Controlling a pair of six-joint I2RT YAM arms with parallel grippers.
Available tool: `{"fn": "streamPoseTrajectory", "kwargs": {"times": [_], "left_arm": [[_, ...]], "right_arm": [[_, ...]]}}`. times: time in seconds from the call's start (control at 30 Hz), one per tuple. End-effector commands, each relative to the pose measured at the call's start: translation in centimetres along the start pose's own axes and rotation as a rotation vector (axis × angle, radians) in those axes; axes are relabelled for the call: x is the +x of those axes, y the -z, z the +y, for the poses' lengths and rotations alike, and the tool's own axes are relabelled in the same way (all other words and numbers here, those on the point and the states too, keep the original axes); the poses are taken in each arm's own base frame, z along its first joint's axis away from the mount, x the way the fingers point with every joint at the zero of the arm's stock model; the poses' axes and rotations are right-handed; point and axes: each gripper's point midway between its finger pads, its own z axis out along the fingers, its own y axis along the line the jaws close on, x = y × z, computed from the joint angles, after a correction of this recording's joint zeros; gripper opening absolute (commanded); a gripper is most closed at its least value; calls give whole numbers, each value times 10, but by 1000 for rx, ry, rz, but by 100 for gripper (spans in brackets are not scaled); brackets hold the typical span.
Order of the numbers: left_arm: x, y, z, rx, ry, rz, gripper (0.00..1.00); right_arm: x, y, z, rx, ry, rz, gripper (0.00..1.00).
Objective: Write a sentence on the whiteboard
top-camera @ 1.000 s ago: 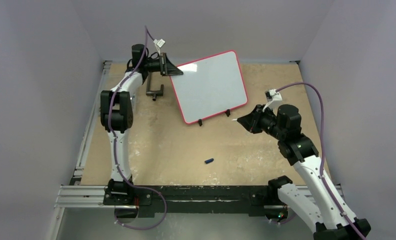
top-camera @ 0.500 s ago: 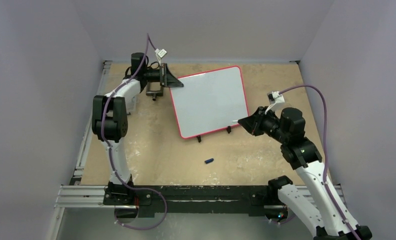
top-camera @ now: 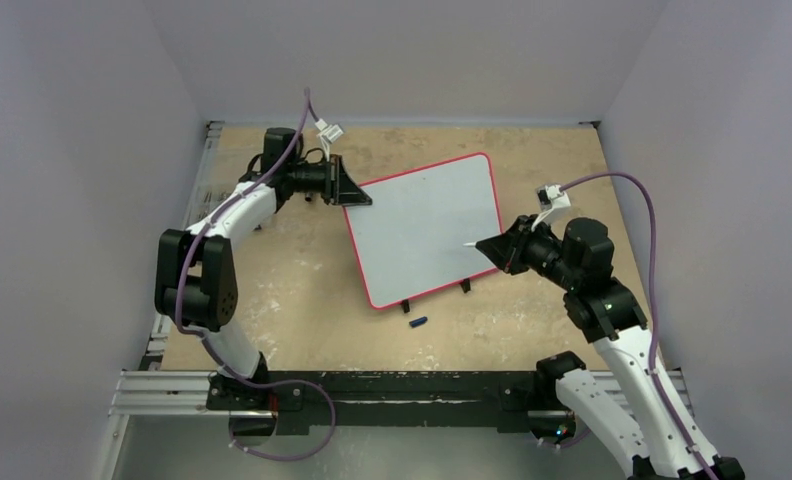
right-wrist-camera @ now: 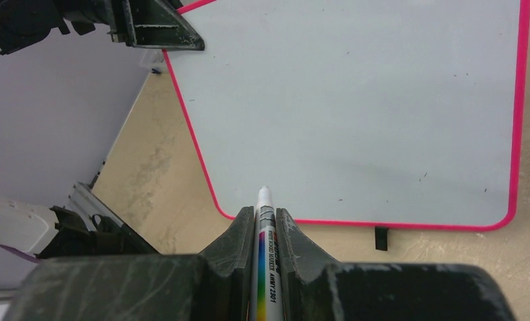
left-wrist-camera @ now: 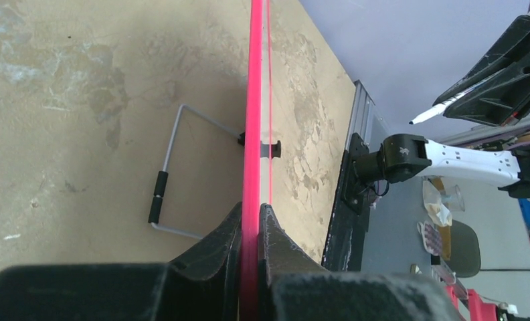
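Note:
The whiteboard (top-camera: 422,225), white with a red-pink frame, is held tilted above the table. My left gripper (top-camera: 357,196) is shut on its upper-left corner. The left wrist view shows the board edge-on, its frame (left-wrist-camera: 255,100) pinched in my left gripper (left-wrist-camera: 251,210). The white face (right-wrist-camera: 356,100) is blank and shows no sentence. My right gripper (top-camera: 492,246) is shut on a whiteboard marker (right-wrist-camera: 266,227), and its bare tip (top-camera: 469,243) points at the board's lower right part. In the right wrist view that gripper (right-wrist-camera: 265,212) sits just off the board's bottom edge.
A small blue marker cap (top-camera: 418,322) lies on the table just in front of the board. The board's wire stand (left-wrist-camera: 165,174) hangs behind it, and a black foot (right-wrist-camera: 381,237) sticks out below the frame. Grey walls enclose the table on three sides.
My left arm has carried the whiteboard toward the near side of the table. The marker tip, earlier off the board's lower right corner, now lies over its face.

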Motion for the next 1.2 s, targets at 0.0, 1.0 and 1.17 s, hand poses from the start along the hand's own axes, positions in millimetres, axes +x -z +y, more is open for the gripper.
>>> {"fn": "streamPoseTrajectory", "kwargs": {"times": [0.0, 1.0, 1.17], "left_arm": [[-4, 5, -3, -41, -133, -49, 0], [4, 19, 15, -224, -154, -95, 55], [-8, 28, 10, -274, -194, -108, 77]], "right_arm": [[-10, 9, 10, -24, 23, -22, 0], [-10, 7, 7, -9, 28, -12, 0], [-8, 8, 8, -16, 32, -6, 0]]}}
